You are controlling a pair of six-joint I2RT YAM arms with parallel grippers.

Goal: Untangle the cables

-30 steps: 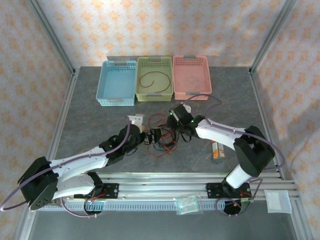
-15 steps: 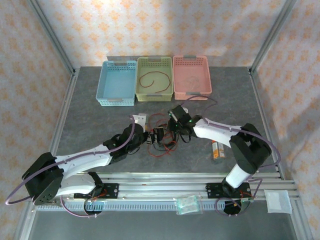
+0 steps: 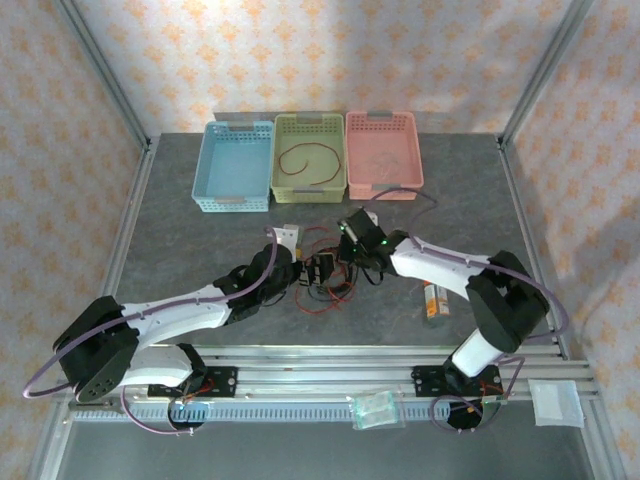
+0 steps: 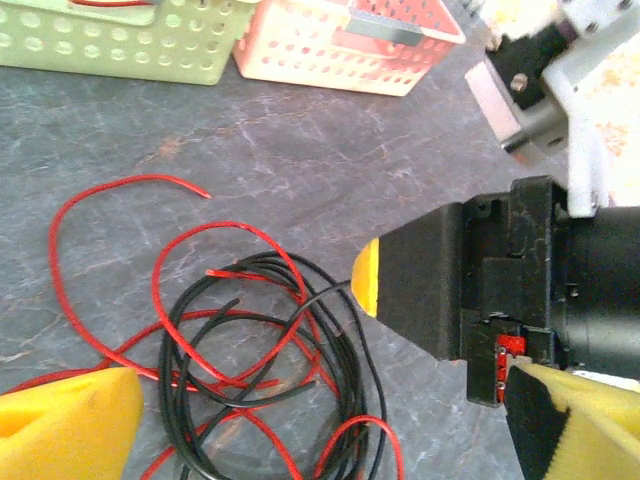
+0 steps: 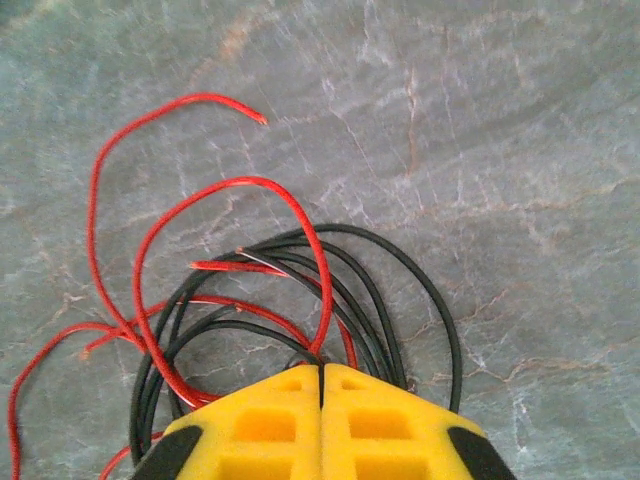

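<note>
A: Well, overhead: cables (image 3: 325, 290) tangled loose on table (image 3: 200, 230).
B: Left wrist: left fingers (image 4: 65, 425) released, spread astride them.
A: Right wrist: right fingers (image 5: 300, 425) clenched on cables at their tips.
B: Likely light, limp, springy; better pinched near a free red end.

Grey surface (image 3: 180, 235). Far edge: 3 baskets in 1 row, touching side to side: blue basket (image 3: 232, 203), green basket (image 3: 308, 195), pink basket (image 3: 384, 190). 1 red cable (image 3: 283, 165) lies looped in the green basket. Centre: cables (image 3: 322, 297), red and black, 1 tangled heap. Left hand (image 3: 313, 271) and right hand (image 3: 346, 262) meet at the heap from opposite sides. Right of the heap, well apart: 1 small orange-and-white item (image 3: 433, 300).
</note>
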